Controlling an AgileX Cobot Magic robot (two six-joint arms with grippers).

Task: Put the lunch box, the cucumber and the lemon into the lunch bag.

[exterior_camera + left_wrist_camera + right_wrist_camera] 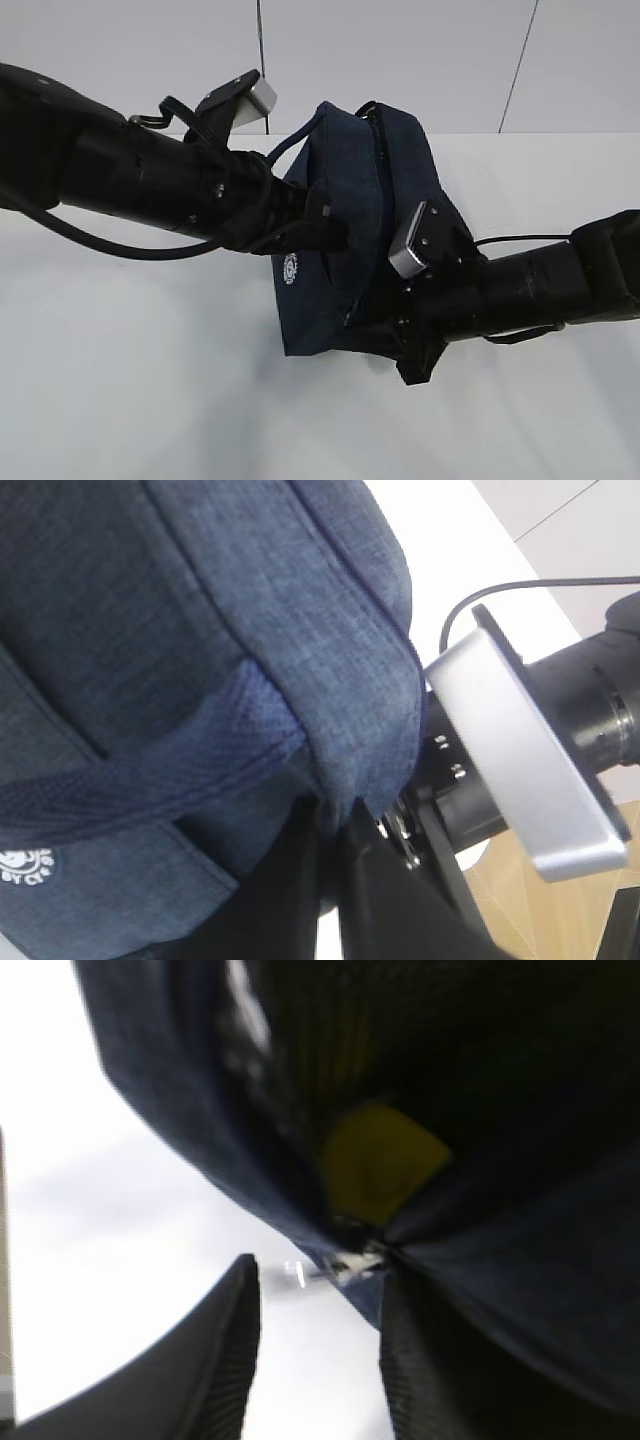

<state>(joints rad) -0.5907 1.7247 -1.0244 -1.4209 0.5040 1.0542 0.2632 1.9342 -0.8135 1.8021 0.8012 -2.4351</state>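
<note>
White table [120, 400], lemon [380, 1165] beyond right end effector [320, 1350]

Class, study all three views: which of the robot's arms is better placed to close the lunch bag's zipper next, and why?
Probably the right. The right gripper has open jaws at the end of the lunch bag, beside a small metal piece, likely the zipper pull. The left gripper is shut on the bag's fabric, steadying it.

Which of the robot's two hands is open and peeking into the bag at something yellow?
The right hand. Its dark fingers stand apart at the dark navy fabric lunch bag's opening, where the small yellow lemon shows. The left hand is pinched shut on fabric.
</note>
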